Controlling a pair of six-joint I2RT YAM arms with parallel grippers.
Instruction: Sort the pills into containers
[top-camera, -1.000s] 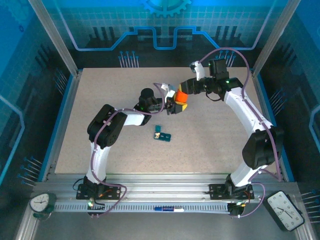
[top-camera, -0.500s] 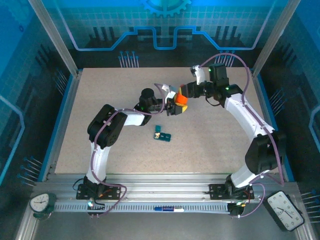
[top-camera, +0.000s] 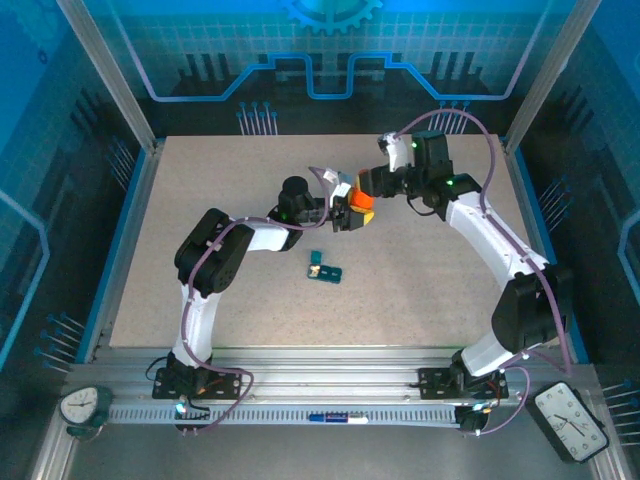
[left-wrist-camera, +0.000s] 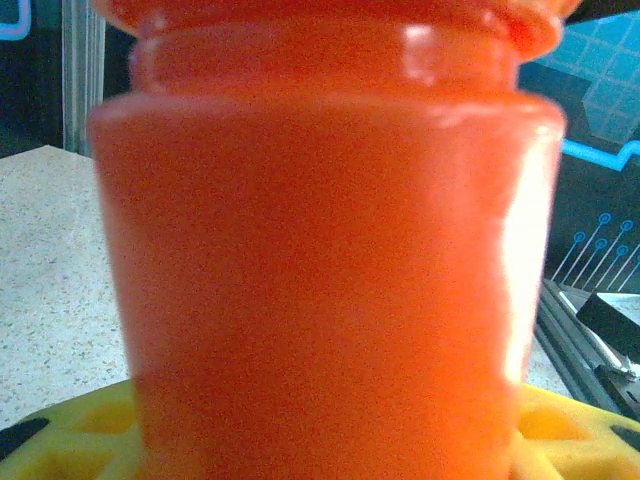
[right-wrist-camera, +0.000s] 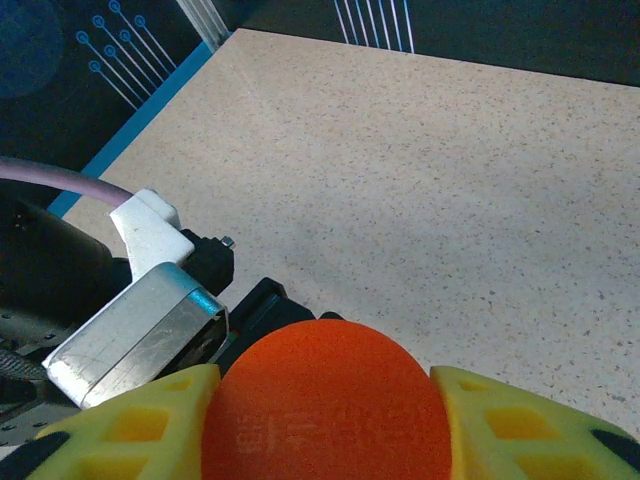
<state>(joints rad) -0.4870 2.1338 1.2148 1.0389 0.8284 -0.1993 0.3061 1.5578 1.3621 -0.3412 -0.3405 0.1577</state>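
Spanning the top view, a speckled beige table (top-camera: 200, 200) sits inside a metal frame with blue-lit walls. Two white arms rise from its near edge. The left arm (top-camera: 215, 255) bends inward and reaches toward the table's middle. The right arm (top-camera: 490, 235) arches higher and curves back to meet it. Their tips come together just beyond the table's centre, over one orange bottle (top-camera: 360, 207).

The left gripper (top-camera: 347, 214) is clenched on the bottle's body from the left side. In the left wrist view the orange wall bulges close to the lens, with a yellow finger (left-wrist-camera: 70, 440) showing low at each side of it. The right gripper (top-camera: 366, 186) grasps the bottle's top. In the right wrist view the round orange cap (right-wrist-camera: 325, 400) sits between two yellow fingers (right-wrist-camera: 520, 420), touching both (faint raised lettering on it is too blurred to read).

A small dark-teal pill box (top-camera: 325, 269) lies flat on the table, nearer the arm bases than the bottle. It sits apart from both sets of jaws, below and a little left of them in the top view, and neither touches it. A pale patch shows at its left end; whether that is an open lid cannot be told.
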